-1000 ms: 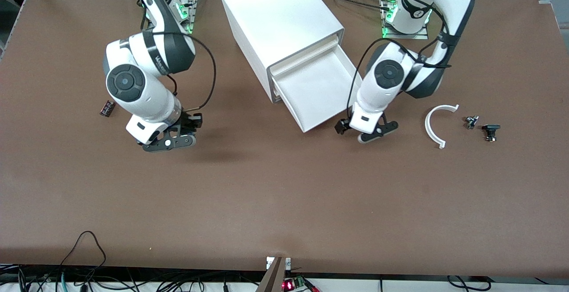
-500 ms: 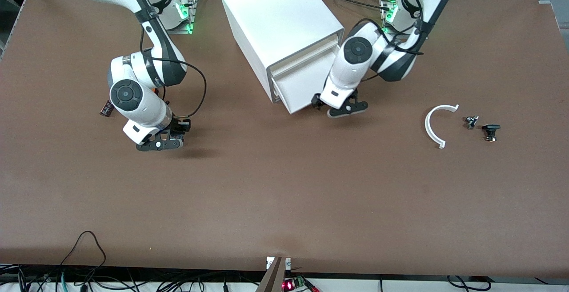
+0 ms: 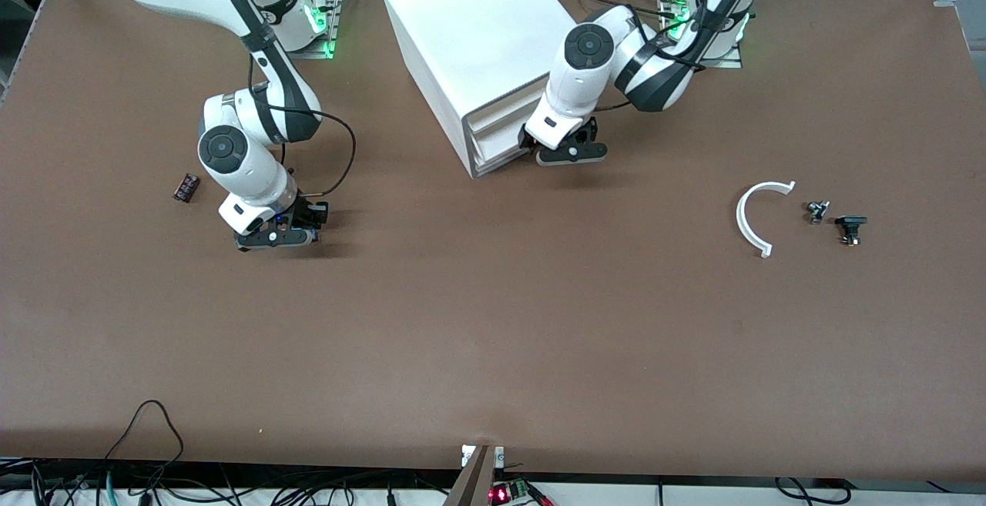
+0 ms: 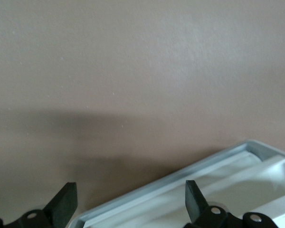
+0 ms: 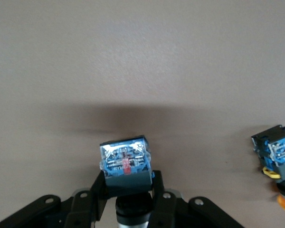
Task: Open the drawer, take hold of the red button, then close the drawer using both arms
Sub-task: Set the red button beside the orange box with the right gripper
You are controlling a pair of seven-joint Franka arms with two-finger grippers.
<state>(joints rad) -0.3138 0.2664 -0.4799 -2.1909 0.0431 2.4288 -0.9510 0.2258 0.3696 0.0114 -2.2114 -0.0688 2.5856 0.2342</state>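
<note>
The white cabinet (image 3: 481,36) stands at the robots' side of the table. Its lower drawer (image 3: 499,153) is pushed almost fully in. Its front rim also shows in the left wrist view (image 4: 180,183). My left gripper (image 3: 568,153) is open and empty, right at the drawer front, with one of its fingers (image 4: 194,199) over the rim. My right gripper (image 3: 277,236) is low over the table toward the right arm's end. It is shut on the button (image 5: 126,164), whose blue-and-black body sticks out past the fingers. The button's red cap is hidden.
A like button with an orange-yellow cap (image 3: 186,186) lies on the table close to my right gripper and also shows in the right wrist view (image 5: 280,164). Toward the left arm's end lie a white curved strip (image 3: 759,217) and two small black parts (image 3: 816,211) (image 3: 850,227).
My left gripper has travelled toward the cabinet and the wide-open drawer has slid almost shut. My right gripper has moved lower and toward the right arm's end, still holding the button.
</note>
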